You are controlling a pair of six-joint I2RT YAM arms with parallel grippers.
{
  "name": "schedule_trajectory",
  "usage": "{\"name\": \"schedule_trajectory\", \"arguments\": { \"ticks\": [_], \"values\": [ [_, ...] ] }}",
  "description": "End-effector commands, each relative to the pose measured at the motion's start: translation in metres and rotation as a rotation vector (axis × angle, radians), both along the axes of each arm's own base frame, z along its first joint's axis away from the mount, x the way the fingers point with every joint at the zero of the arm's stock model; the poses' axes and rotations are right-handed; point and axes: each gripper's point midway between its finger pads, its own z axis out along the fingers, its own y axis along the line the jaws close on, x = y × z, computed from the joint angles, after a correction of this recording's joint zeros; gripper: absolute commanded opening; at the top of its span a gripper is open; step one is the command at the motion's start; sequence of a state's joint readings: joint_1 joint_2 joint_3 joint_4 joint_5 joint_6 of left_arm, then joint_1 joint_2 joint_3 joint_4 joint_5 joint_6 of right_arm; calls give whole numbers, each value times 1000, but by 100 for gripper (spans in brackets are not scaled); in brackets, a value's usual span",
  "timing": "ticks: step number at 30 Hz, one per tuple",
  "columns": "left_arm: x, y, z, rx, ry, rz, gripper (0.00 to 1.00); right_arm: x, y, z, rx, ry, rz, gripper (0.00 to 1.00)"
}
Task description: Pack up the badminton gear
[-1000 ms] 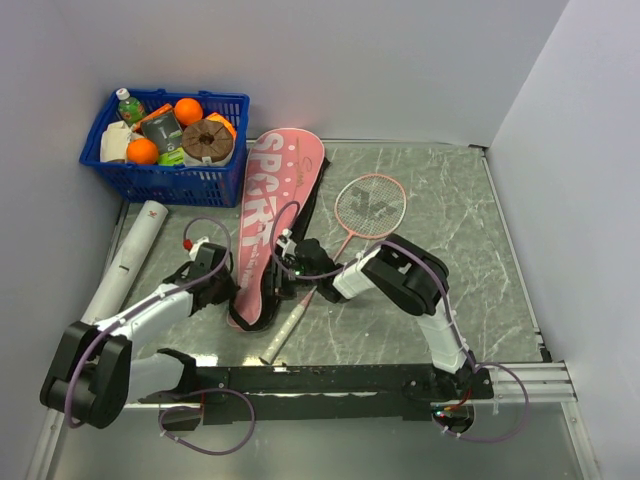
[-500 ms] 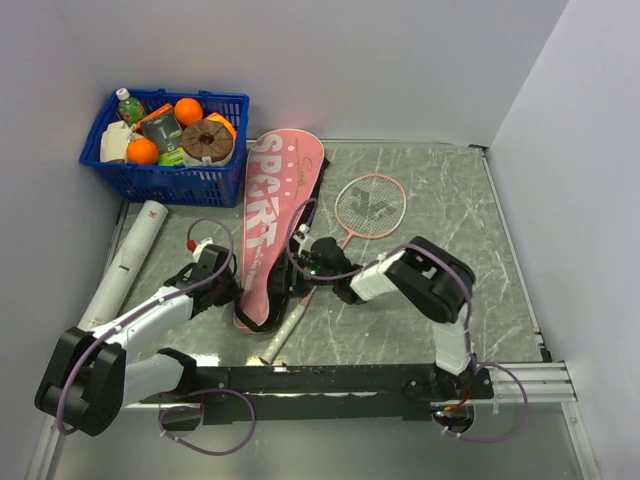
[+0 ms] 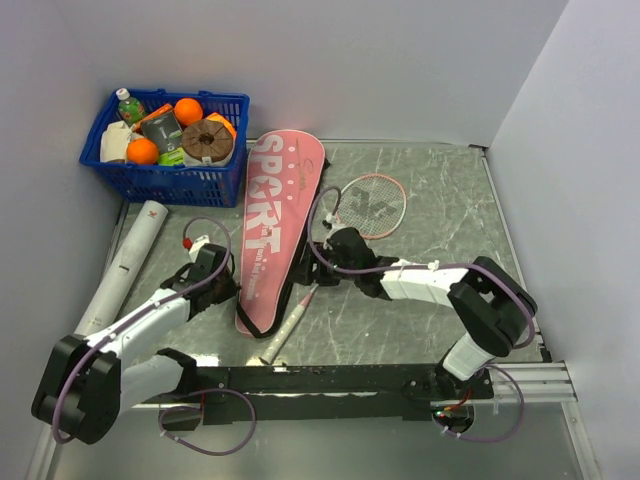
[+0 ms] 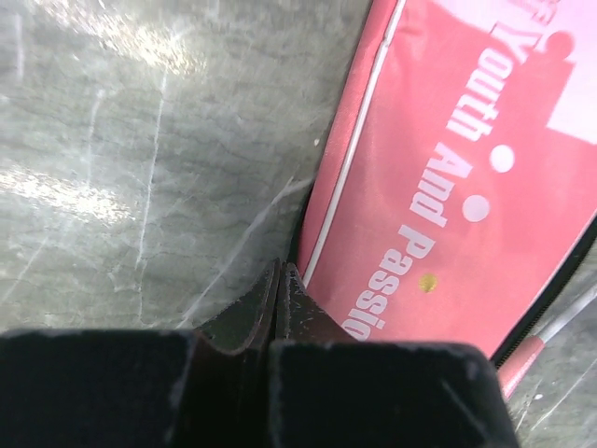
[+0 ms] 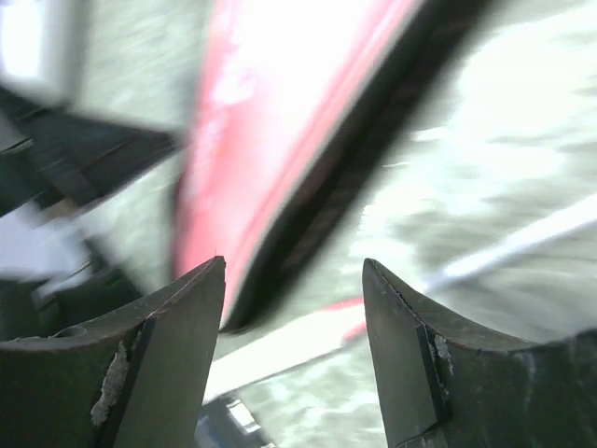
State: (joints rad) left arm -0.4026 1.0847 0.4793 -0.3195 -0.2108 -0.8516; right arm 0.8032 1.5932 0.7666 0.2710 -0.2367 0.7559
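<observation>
The left jaws are closed at the left edge of the pink racket bag (image 3: 272, 200). The right jaws stand open, empty, just right of it.

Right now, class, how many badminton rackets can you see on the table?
1. The racket lies just right of the pink bag, its head towards the far wall and its handle towards the near side. Others may be hidden in or under the bag.
</observation>
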Motion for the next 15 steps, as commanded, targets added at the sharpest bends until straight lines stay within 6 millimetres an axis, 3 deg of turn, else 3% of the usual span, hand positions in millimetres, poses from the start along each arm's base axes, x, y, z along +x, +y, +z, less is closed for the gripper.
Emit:
{"name": "schedule_trajectory", "arguments": {
  "ticks": [1,7,10,13,15],
  "values": [
    [17,8,31,26,-104,33,1,40,-52,-10,-304,-63,-173,68],
    [24,4,64,6,-202,2,1,62,-78,-19,-428,-13,-275,70],
    [23,-9,73,-2,-223,-71,2,66,-87,-28,-479,28,-299,70],
    [22,-27,79,10,-234,-155,8,68,-95,-36,-518,60,-324,71],
    [22,-37,84,40,-253,-189,17,69,-99,-41,-523,81,-343,71]
  ]
}}
